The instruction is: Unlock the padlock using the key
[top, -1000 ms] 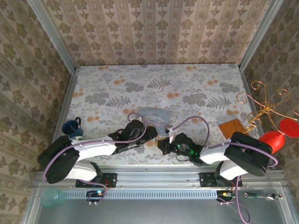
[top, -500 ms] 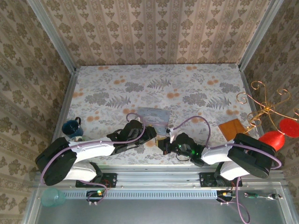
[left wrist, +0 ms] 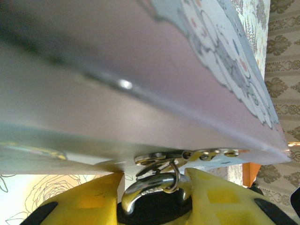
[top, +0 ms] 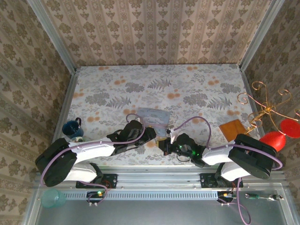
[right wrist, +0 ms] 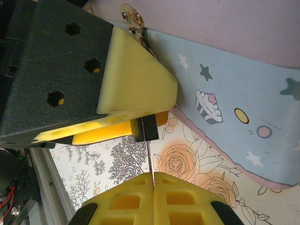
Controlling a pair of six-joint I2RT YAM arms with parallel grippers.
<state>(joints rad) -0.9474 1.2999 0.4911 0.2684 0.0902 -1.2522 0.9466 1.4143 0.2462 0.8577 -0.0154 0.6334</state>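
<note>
While clamped in the left jaws at the tin (right wrist: 225, 93), treat the padlock (right wrist: 149, 127) as locked: shackle (left wrist: 150, 185) closed through the hasp (left wrist: 206, 153). Note key (right wrist: 147, 157) pinched in clenched right jaws, tip apparently at the keyhole. Remaining — seat, turn, release.

We are seeing glossy, smooth metal on the padlock (left wrist: 143, 191), matt yellow pads (left wrist: 225, 197) on the left claw (left wrist: 154, 178), and, above it, a satin-smooth printed tin (left wrist: 140, 103).
</note>
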